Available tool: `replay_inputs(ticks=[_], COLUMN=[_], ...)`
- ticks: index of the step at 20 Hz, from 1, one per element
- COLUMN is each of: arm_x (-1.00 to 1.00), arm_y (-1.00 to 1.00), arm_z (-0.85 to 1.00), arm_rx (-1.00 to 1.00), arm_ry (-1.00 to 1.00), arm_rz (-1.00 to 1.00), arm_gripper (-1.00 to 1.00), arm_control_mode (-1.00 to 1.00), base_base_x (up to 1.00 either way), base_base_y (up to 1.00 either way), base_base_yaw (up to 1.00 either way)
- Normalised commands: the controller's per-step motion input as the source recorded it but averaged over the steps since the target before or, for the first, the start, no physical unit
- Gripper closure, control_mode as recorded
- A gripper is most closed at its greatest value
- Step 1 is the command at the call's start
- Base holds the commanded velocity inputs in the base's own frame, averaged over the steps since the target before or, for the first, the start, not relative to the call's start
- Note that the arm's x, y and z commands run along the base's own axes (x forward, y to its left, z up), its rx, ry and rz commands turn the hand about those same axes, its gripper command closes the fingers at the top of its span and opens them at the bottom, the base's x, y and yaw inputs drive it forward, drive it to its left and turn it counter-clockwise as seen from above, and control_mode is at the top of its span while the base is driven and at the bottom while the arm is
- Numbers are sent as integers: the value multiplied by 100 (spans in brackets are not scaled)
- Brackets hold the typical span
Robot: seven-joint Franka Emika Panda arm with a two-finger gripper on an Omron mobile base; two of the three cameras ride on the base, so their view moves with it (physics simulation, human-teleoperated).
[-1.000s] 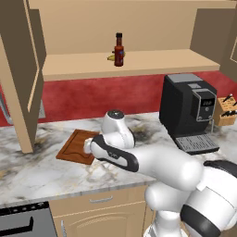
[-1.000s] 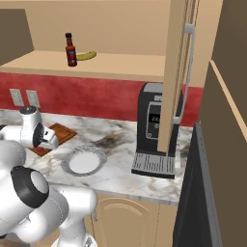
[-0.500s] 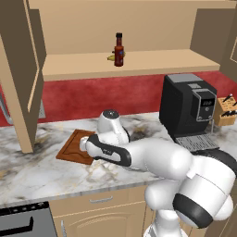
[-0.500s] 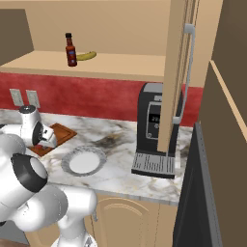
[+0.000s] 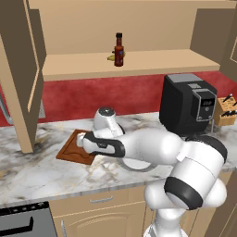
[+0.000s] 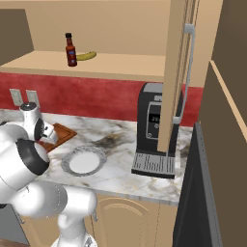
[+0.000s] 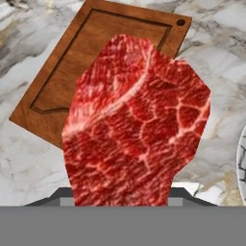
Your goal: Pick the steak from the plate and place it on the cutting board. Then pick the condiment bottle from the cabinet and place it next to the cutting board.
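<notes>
Hand view: steak (image 7: 137,120) clamped in pincer (image 7: 122,194), hanging just above counter (image 7: 216,62), overlapping cutting board's (image 7: 96,43) near right part. Board centre lies further ahead and left, long axis running away. Plate (image 7: 241,158) rim at right edge.

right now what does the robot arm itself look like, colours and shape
The arm is glossy white, built of fat rounded segments with dark grey to black bands at the joints, one showing at the big elbow. A grey disc caps the wrist. No cables show, but there is a small white marking on the dark band near the wrist.
</notes>
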Motion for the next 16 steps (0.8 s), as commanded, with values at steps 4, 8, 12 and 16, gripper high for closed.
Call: replay_inputs(ticks=[4, 8, 12, 16], arm_x=[14, 18, 18, 23], arm_y=[6, 2, 2, 6], arm_z=[-12, -26, -27, -14], arm_rx=[0, 0, 3, 5], arm_ry=[-3, -2, -1, 0], arm_rz=[-2, -3, -3, -2], arm_gripper=[100, 100, 100, 100], arm_control_mode=[-100, -100, -100, -100], base_base_x=[0, 0, 0, 0], base_base_y=[0, 0, 0, 0], base_base_yaw=[0, 0, 0, 0])
